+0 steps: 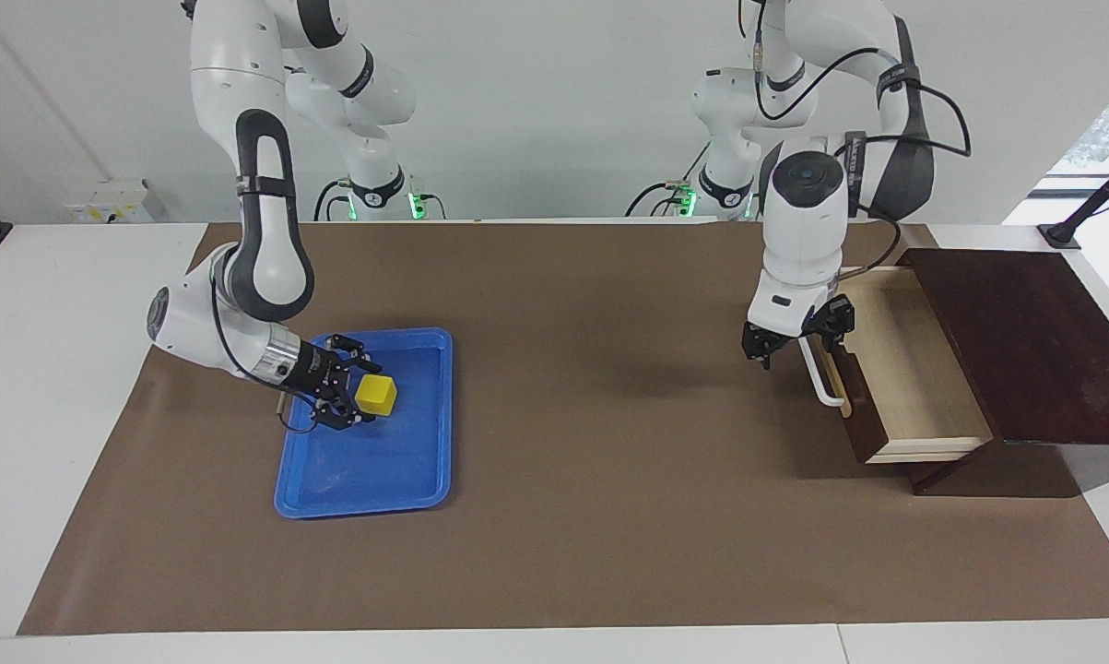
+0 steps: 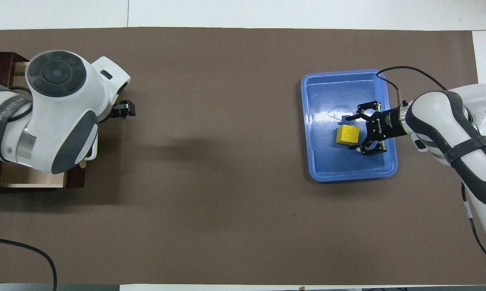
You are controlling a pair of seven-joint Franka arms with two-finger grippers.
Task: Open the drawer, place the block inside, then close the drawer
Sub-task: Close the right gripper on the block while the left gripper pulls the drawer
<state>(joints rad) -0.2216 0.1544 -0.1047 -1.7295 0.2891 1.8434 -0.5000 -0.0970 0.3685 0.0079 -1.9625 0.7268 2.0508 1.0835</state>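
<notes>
Drawer (image 1: 895, 369) open; R claw (image 1: 356, 398) open beside block (image 1: 376, 395).

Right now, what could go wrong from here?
1. The right claw sits open, low in the blue tray, beside the block; closing off-centre could push the cube away instead of gripping it.
2. The left claw hangs over the white handle of the open drawer; the block, once carried, may meet that arm.

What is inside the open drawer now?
The drawer shows only its bare pale wood floor. The part under the dark box is covered and cannot be seen.
</notes>
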